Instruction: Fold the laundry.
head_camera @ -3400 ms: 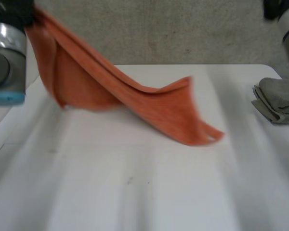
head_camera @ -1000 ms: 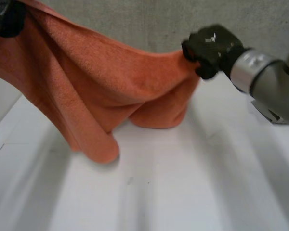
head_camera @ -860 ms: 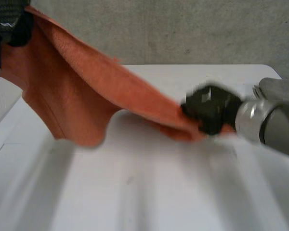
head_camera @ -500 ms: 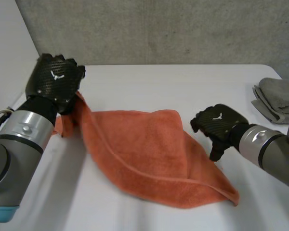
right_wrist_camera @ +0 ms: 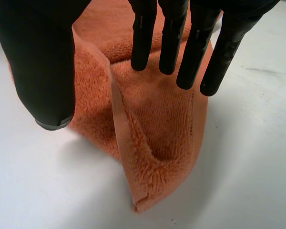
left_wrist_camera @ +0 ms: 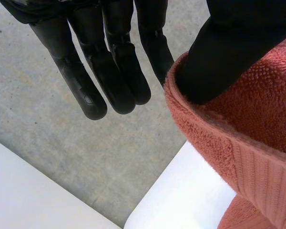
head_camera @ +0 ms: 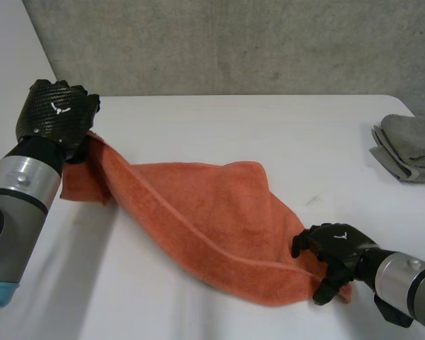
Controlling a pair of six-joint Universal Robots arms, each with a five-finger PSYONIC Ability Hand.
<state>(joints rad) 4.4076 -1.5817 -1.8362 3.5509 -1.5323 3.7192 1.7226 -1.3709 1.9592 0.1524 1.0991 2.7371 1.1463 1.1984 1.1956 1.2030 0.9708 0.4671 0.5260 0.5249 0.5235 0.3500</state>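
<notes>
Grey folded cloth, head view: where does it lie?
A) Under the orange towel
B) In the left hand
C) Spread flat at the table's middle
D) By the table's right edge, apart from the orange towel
D: the grey folded cloth sits by the right edge of the white table, with bare tabletop between it and the orange towel.

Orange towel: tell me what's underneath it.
White table shows all around the towel, which lies on it. One end rises to the left hand; the right hand is at the opposite corner. Whatever lies beneath the middle is covered.
</notes>
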